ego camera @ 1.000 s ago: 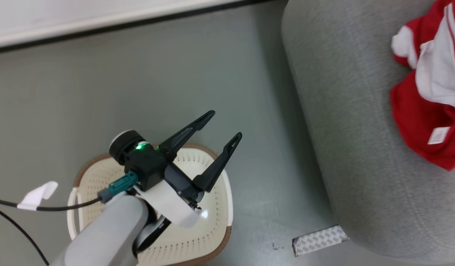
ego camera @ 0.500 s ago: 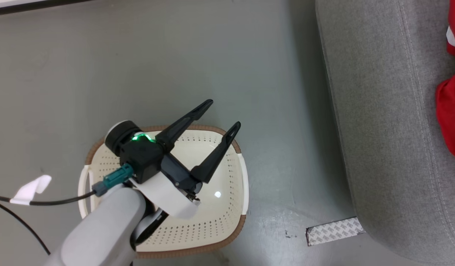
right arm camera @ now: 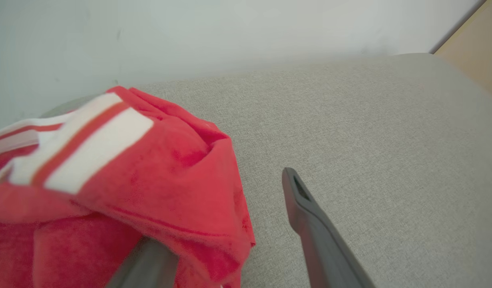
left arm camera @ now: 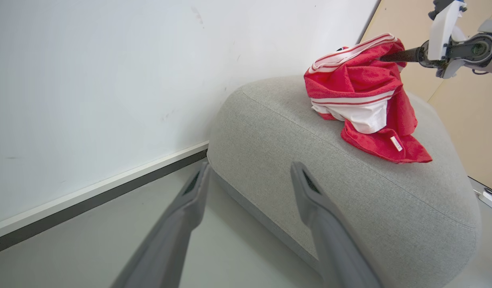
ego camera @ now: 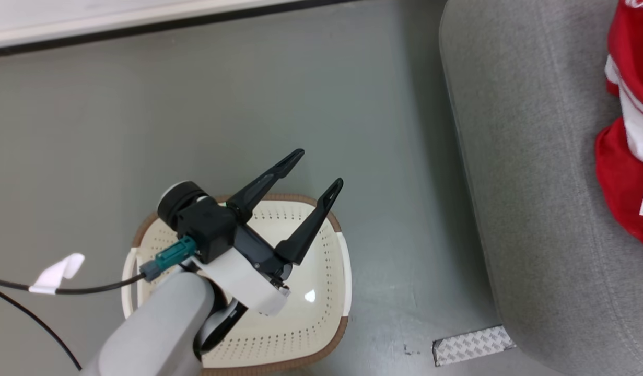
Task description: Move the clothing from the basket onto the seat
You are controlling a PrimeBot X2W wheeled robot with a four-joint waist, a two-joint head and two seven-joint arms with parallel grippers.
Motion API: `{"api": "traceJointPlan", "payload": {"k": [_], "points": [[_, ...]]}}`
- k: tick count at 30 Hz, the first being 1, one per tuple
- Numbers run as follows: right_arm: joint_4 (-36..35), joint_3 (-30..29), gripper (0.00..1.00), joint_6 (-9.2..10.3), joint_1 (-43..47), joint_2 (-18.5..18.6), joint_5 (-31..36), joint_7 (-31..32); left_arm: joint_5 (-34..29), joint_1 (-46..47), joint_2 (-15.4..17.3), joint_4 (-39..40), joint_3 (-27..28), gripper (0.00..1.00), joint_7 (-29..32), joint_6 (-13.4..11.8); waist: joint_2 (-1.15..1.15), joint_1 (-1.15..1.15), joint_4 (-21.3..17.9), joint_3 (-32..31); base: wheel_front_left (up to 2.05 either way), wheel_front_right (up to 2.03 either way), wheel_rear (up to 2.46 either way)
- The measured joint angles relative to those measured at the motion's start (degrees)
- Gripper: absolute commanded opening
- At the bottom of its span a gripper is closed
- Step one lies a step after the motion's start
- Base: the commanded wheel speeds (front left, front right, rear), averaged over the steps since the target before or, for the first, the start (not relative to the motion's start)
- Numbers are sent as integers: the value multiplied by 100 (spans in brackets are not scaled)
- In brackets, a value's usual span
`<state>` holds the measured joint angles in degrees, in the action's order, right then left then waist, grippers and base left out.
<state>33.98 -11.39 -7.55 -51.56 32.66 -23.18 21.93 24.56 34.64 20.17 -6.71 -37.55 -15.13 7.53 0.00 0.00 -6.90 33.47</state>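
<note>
The clothing [left arm camera: 361,92], red with white bands, lies bunched on top of the grey seat [left arm camera: 349,192]; the head view shows it at the right edge [ego camera: 624,183] of the seat [ego camera: 535,209]. My right gripper [right arm camera: 242,176] is open over the seat [right arm camera: 369,120]. The clothing [right arm camera: 130,180] is draped across its left finger, and its right finger [right arm camera: 309,216] is bare. From the left wrist, the right gripper [left arm camera: 393,57] pokes into the top of the heap. My left gripper [ego camera: 317,168] hangs open and empty above the basket [ego camera: 345,292], which has nothing in it.
The basket stands on grey floor left of the seat. A patterned strip [ego camera: 472,344] lies on the floor by the seat's base. A black cable with a white tag [ego camera: 57,271] trails at the left. A white wall with a dark skirting [ego camera: 170,26] runs behind.
The head camera has shifted, so the picture sits differently. My left gripper stays open over the basket, and the clothing stays on the seat.
</note>
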Motion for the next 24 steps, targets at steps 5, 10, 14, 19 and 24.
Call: {"api": "traceJointPlan", "payload": {"k": [5, 10, 14, 19, 24], "points": [[132, 231, 100, 0, -2, 130, -66, 179, 0, -144, -92, -76, 92, 100, -1, 0, 0, 0, -23, -269, 0, 0, 0], [163, 621, 100, 0, 33, 225, -300, 450, 0, -369, -208, -191, 205, 100, 0, 0, 0, 0, -55, -644, 0, 0, 0], [-9, 1106, 100, 0, 224, 334, -694, 853, 25, -607, -341, -297, 335, 100, -1, 0, 0, -1, -78, -1023, 0, 0, 0], [-426, 1564, 100, 0, 492, 553, -1054, 1035, 36, -940, -493, -388, 549, 100, -1, 0, 0, -2, -100, -1519, 0, 0, 0], [-970, 1891, 100, 0, 761, 739, -1363, 996, 41, -1252, -606, -439, 805, 100, -1, 0, 0, -2, -96, -2010, 0, 0, 0]]}}
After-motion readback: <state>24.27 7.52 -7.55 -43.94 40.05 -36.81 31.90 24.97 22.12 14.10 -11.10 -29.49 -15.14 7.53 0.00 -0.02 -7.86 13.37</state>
